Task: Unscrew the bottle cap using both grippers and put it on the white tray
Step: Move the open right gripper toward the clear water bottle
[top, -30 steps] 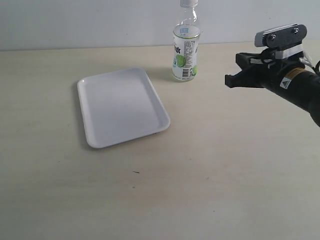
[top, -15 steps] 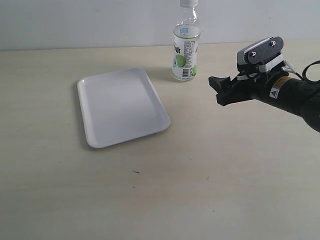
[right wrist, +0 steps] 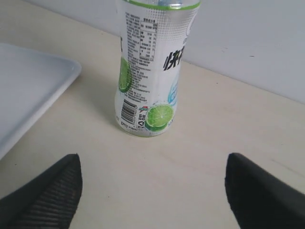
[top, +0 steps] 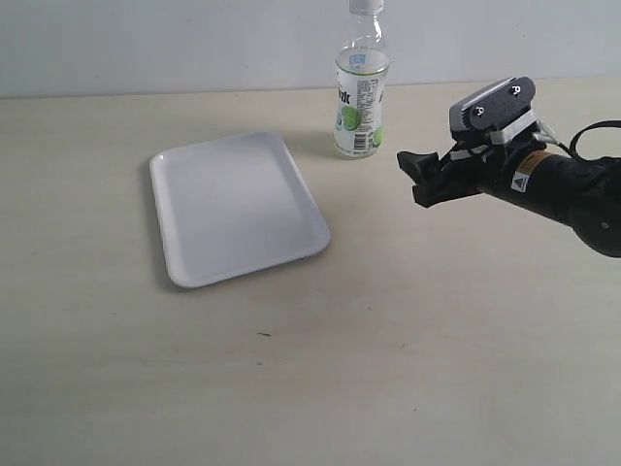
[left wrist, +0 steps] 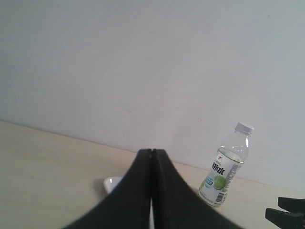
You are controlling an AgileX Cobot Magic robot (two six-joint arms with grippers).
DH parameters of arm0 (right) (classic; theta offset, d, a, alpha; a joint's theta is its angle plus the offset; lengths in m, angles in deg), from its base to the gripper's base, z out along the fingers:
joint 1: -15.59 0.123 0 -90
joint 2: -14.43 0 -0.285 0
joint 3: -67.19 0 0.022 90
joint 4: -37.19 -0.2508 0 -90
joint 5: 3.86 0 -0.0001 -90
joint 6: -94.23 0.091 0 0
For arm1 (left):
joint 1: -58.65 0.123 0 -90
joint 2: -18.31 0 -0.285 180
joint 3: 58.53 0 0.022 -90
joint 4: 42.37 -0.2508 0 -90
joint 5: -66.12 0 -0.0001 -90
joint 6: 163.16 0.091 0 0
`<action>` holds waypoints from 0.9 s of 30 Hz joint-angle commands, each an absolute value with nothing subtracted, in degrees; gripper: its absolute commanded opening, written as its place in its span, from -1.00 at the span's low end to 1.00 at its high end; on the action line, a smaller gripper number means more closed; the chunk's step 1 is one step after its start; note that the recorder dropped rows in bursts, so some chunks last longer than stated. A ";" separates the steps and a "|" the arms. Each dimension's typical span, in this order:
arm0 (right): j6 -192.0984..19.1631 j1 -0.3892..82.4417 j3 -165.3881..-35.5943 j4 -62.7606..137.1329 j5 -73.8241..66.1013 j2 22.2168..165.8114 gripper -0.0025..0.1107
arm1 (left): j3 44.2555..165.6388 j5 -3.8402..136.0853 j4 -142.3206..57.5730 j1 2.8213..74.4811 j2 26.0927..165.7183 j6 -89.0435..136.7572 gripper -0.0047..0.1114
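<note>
Bottle (top: pixel 361 107) single, cap (top: pixel 367 5) on, one tray (top: pixel 233 209), right tool (top: pixel 411 179) spread empty, left tool (left wrist: pixel 151 157) closed

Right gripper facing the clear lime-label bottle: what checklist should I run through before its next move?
1. Clear lime-label bottle upright on the pale table: ok.
2. Small white screw cap seated on the neck: ok.
3. Right gripper open, with the bottle roughly centred ahead of the gap: ok.
4. Right gripper touching the bottle: not ok, they are apart.
5. Left gripper ready to grasp: not ok, its jaws are pressed shut and it is far from the bottle.
6. Flat white rectangular tray lying flat beside the bottle, with nothing on it: ok.
</note>
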State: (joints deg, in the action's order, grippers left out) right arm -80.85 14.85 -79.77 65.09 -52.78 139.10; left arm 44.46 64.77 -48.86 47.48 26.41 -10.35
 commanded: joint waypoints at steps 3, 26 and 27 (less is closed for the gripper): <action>-81.13 14.96 -80.01 65.28 -53.65 139.11 0.43 | 44.26 64.93 -49.06 47.08 26.09 -10.38 -0.92; -81.08 14.96 -82.29 72.25 -53.24 139.11 0.43 | 44.26 64.93 -49.06 47.08 26.09 -10.38 -0.92; -80.68 14.96 -82.69 72.25 -53.24 139.11 0.43 | 44.26 64.81 -49.06 47.08 26.09 -10.40 -0.92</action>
